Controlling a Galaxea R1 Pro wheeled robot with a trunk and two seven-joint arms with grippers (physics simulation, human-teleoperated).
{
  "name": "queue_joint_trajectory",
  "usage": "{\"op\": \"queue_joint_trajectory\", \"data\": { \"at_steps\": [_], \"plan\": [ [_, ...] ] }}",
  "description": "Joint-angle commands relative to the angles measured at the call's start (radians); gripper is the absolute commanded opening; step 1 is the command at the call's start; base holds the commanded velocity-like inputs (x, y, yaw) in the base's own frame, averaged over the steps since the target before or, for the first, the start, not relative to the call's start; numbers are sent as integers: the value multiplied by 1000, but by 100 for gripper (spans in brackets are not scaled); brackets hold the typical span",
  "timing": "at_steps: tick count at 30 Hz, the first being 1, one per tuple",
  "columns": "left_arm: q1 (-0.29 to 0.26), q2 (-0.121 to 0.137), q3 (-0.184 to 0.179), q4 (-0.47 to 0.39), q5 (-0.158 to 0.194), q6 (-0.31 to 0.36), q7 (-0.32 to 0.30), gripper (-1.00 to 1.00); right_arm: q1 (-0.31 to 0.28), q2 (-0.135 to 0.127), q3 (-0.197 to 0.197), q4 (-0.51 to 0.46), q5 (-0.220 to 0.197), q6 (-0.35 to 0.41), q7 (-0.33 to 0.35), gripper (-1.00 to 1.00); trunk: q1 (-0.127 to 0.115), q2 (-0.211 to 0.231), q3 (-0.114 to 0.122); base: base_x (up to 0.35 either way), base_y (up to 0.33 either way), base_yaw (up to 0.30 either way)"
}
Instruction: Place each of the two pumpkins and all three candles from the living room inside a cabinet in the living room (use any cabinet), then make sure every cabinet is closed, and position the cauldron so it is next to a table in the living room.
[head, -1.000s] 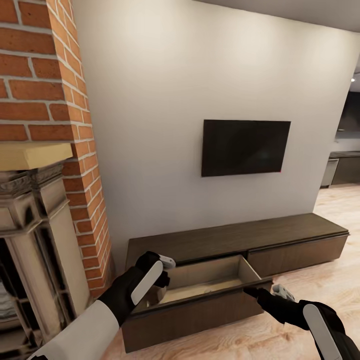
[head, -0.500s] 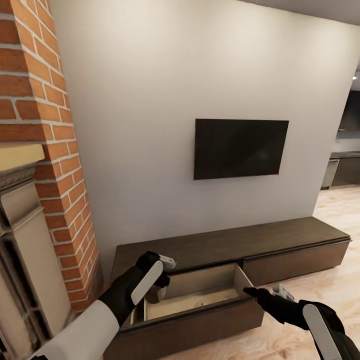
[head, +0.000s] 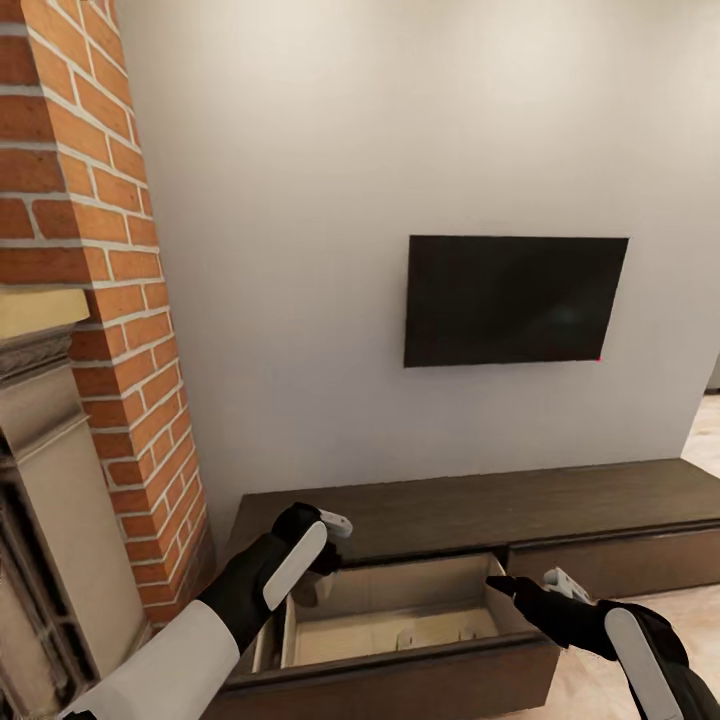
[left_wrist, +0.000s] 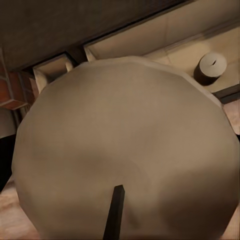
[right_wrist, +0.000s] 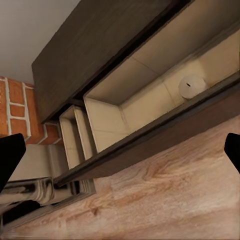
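Note:
The long dark-brown cabinet (head: 480, 508) stands against the white wall with one drawer (head: 400, 682) pulled open just below my hands. My left gripper (head: 318, 562) hangs over the drawer's left end, shut on a pale beige candle (left_wrist: 125, 145) whose dark wick and round top loom close in the left wrist view. Another candle (left_wrist: 210, 68) stands on the drawer floor (right_wrist: 145, 100); the right wrist view shows this candle (right_wrist: 191, 85) too. My right gripper (head: 497, 586) hovers at the drawer's right end, open, holding nothing.
A red brick chimney (head: 90, 200) and the ornate grey fireplace (head: 40, 480) stand close on the left. A black TV (head: 515, 300) hangs on the wall above the cabinet. A narrow second compartment (right_wrist: 75, 135) is open beside the drawer. Wooden floor (right_wrist: 165, 200) lies in front.
The whole view has shifted: the camera has moved closer to the cabinet and turned, so the fireplace slid leftwards. Both arms hold the same pose, the candle still in the left gripper.

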Motion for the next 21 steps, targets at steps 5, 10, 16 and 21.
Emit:
{"op": "queue_joint_trajectory", "data": {
  "at_steps": [5, 10, 16, 21],
  "plan": [
    [-2, -1, -2, 0, 7, 2, 10, -100, 0, 0, -1, -1, 5, 5, 5, 100, 0, -1, -1, 146, -220, 289],
    [-2, -5, -7, -1, 8, 2, 11, -100, 0, 0, -1, -1, 6, 6, 5, 100, 0, -1, -1, 34, -224, 291],
    [-2, -7, -8, -2, 8, 2, 12, -100, 0, 0, 0, -2, 5, 4, 7, 100, 0, -1, -1, 6, -282, 238],
    [-2, -8, -8, -1, 8, 2, 11, -100, 0, 0, 4, -2, 5, 4, 7, 100, 0, -1, -1, 26, -292, 52]
  ]
}}
